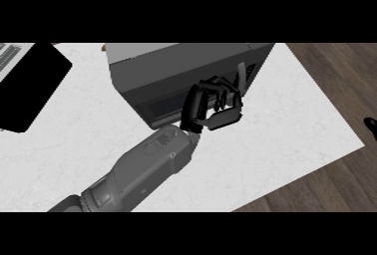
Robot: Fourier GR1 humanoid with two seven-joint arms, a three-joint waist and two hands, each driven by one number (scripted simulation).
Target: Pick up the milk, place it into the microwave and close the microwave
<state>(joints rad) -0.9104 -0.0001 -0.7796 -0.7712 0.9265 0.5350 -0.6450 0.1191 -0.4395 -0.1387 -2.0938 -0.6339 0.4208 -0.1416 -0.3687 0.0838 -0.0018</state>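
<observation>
Grey forearm's black left hand (213, 107) touches boxy grey microwave (177, 74).

The far middle of the counter (294, 129) is taken up by the microwave (184, 74), its door seemingly shut, though this cannot be told surely from above. One hand (213, 107) is held against the door front near the handle (241, 79), its forearm crossing the counter diagonally from the lower left. A black slab (29, 84) blocks the far left corner. Bare surface is left to the right of the microwave and on both sides of the forearm.
</observation>
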